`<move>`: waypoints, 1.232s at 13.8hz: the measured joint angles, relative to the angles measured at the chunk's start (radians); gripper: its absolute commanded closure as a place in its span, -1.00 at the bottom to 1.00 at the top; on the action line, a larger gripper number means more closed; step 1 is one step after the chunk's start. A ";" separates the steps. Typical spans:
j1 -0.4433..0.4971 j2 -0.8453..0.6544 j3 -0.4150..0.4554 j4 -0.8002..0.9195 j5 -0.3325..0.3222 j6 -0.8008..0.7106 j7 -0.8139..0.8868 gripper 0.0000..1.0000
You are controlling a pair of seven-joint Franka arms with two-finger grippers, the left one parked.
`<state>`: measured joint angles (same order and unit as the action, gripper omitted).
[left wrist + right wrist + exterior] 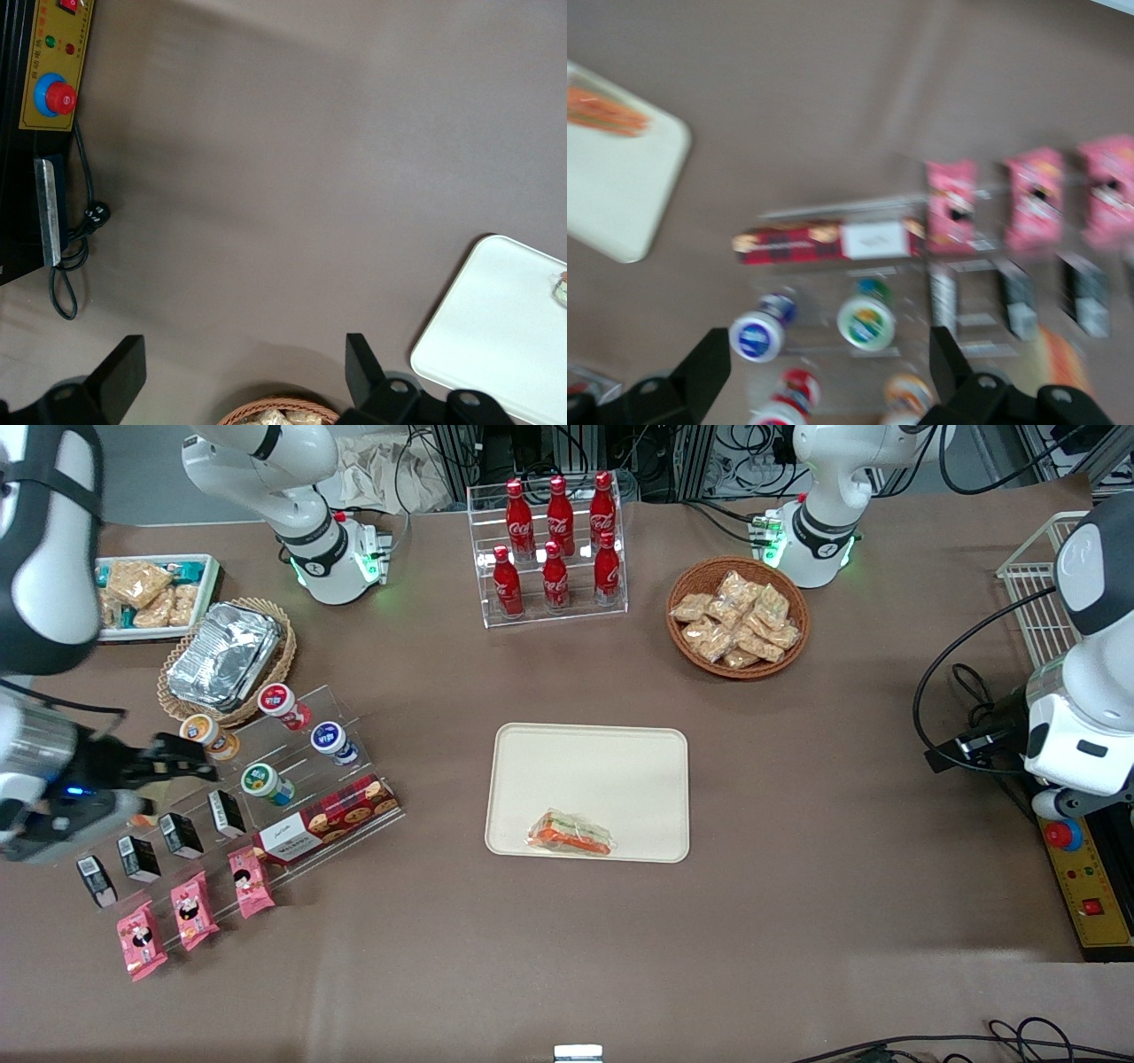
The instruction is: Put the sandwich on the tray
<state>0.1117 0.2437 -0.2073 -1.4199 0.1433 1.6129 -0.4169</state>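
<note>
The sandwich, a wrapped triangular wedge with orange-red and green filling, lies on the cream tray near its front edge. It also shows in the right wrist view on the tray's corner. A sliver of it shows in the left wrist view on the tray. My gripper is open and empty, raised over the clear snack display toward the working arm's end of the table, well away from the tray. In the right wrist view the gripper hovers over the yogurt cups.
The clear display holds yogurt cups, a red cookie box, black cartons and pink packets. A foil tray sits in a wicker basket. A cola bottle rack, a wicker snack basket and a white snack bin stand farther back.
</note>
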 measured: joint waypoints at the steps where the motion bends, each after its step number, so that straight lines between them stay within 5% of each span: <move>1: -0.016 -0.021 0.000 -0.007 -0.045 -0.002 0.048 -1.00; 3: -0.026 -0.088 0.000 -0.053 -0.111 -0.010 0.146 -1.00; 9: -0.053 -0.311 0.018 -0.266 -0.156 -0.017 0.258 -1.00; 17: -0.142 -0.316 0.094 -0.283 -0.158 0.003 0.268 -1.00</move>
